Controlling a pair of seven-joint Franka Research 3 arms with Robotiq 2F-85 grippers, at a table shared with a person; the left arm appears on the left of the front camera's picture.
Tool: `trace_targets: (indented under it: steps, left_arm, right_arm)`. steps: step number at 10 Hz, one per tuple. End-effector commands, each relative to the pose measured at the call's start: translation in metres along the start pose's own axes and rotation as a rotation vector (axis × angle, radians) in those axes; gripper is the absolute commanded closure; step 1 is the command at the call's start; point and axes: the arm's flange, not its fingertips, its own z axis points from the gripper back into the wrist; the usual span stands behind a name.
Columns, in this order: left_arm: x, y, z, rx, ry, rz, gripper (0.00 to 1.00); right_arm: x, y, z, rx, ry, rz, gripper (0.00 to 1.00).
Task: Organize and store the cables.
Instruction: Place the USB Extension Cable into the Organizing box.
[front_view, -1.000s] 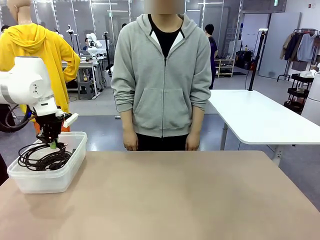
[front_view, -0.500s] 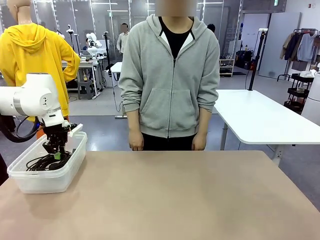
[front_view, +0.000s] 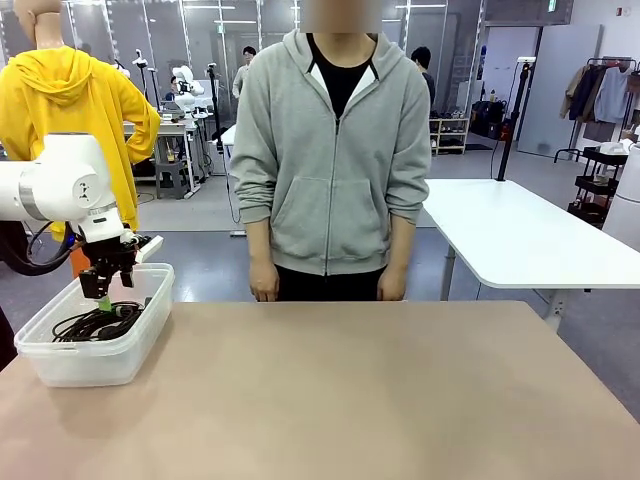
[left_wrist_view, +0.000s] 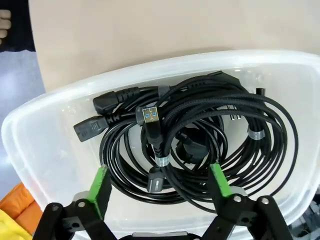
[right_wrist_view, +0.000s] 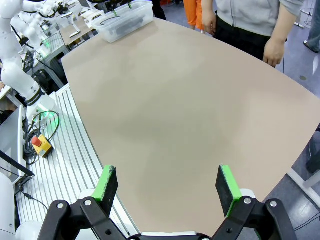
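My cables (left_wrist_view: 200, 125) look matt black, some braided, lying in a frosted translucent plastic bin (left_wrist_view: 40, 150); the tan tabletop (front_view: 350, 390) looks smooth and matt.

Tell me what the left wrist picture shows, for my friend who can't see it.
Black cables lie coiled in a clear bin on a tan table. The left gripper hangs open above them, holding nothing.

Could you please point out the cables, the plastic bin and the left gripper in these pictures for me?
cables (left_wrist_view: 200, 135): left wrist view, on the coiled black loops.
plastic bin (front_view: 85, 365): front view, on its near wall.
left gripper (left_wrist_view: 159, 182): left wrist view, midway between its open green-padded fingertips, above the coils.
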Motion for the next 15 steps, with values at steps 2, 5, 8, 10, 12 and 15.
trace_targets:
  steps: [2, 5, 8, 10, 12, 15]
  left_arm:
    - [-0.006, -0.007, 0.012, 0.004, -0.043, 0.033, 0.0]
    - [-0.005, -0.001, 0.008, 0.011, -0.013, 0.019, 0.0]
    - [-0.005, -0.001, 0.008, 0.011, -0.013, 0.019, 0.0]
    - [-0.005, -0.001, 0.008, 0.011, -0.013, 0.019, 0.0]
    - [-0.005, -0.001, 0.008, 0.011, -0.013, 0.019, 0.0]
    - [-0.005, -0.001, 0.008, 0.011, -0.013, 0.019, 0.0]
  right_arm:
    - [-0.001, 0.001, 0.002, 0.004, -0.001, 0.012, 0.0]
    - [-0.001, 0.001, 0.002, 0.004, -0.001, 0.012, 0.0]
    - [-0.001, 0.001, 0.002, 0.004, -0.001, 0.012, 0.0]
    - [-0.001, 0.001, 0.002, 0.004, -0.001, 0.012, 0.0]
    - [-0.001, 0.001, 0.002, 0.004, -0.001, 0.012, 0.0]
    - [-0.001, 0.001, 0.002, 0.004, -0.001, 0.012, 0.0]
